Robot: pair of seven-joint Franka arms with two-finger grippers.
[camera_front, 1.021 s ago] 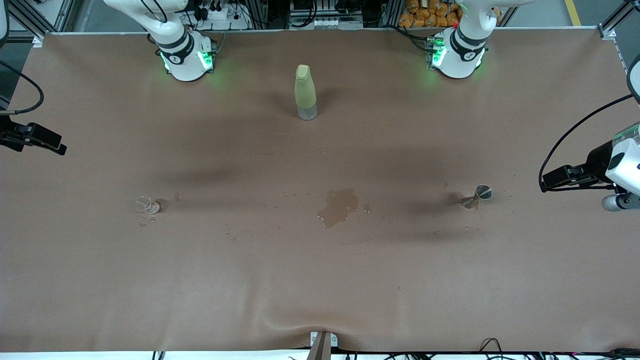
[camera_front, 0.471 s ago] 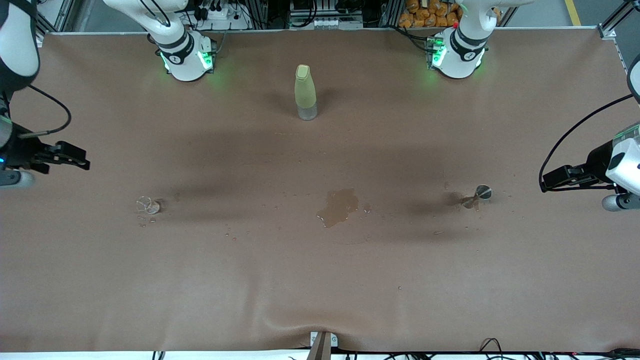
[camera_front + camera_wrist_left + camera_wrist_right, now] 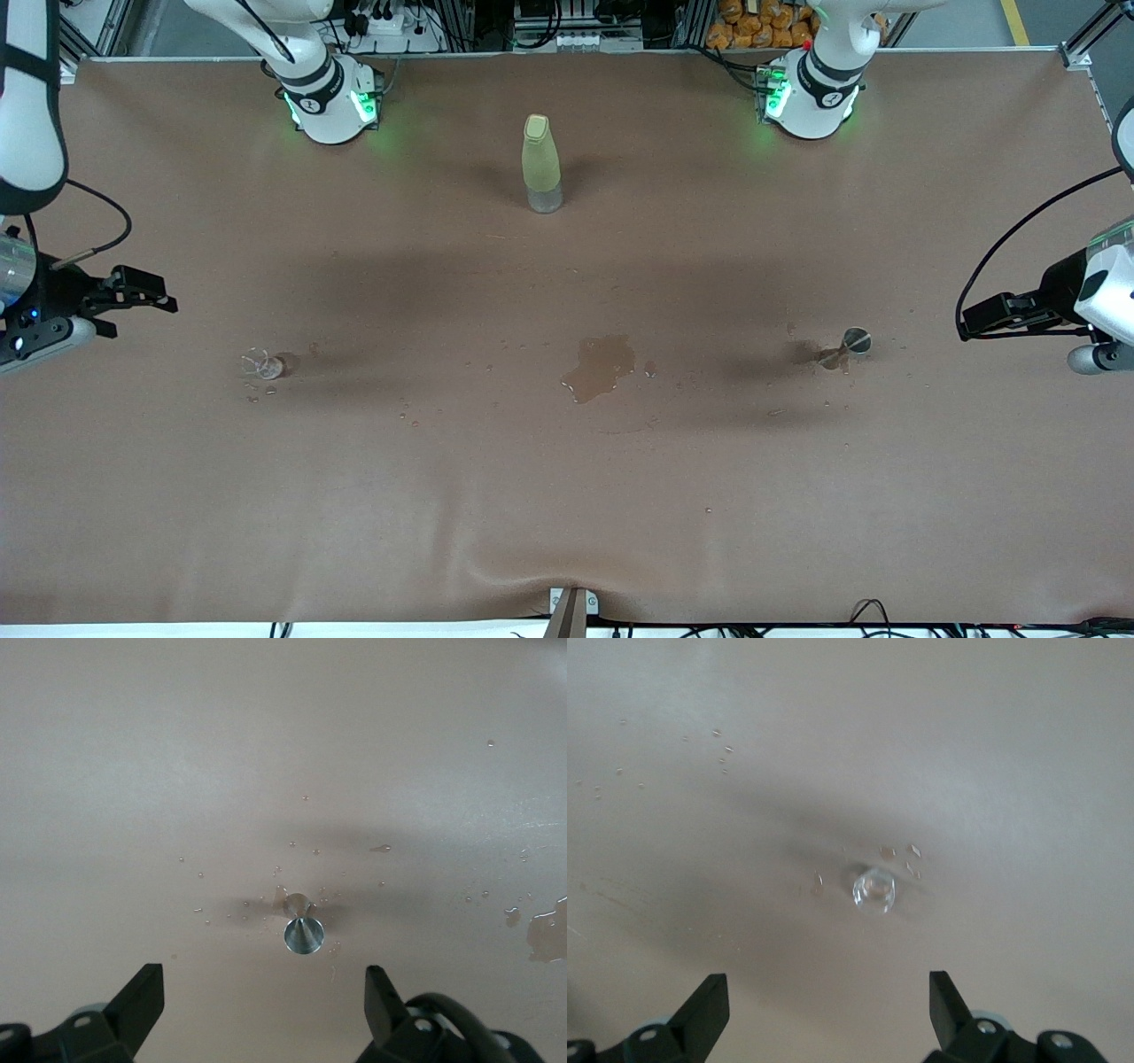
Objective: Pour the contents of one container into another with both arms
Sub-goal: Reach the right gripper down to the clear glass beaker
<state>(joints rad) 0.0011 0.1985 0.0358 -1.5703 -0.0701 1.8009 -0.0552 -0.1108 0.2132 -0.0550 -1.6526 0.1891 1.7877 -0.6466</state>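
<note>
Yellow-green bottle [image 3: 541, 164], puddle [image 3: 601, 365] between cups

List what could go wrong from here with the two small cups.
1. The tiny see-through glass cup has a faint outline; the open right tool, off to its side, may misjudge it and tip it.
2. The grey-topped tapering cup has a narrow body; the open left tool could topple it.
3. The puddle and droplets suggest slippery surfaces.

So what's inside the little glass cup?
The little glass cup looks see-through and empty; only brown table shows through it. Tiny drops lie beside it. A thin film inside wouldn't show.
</note>
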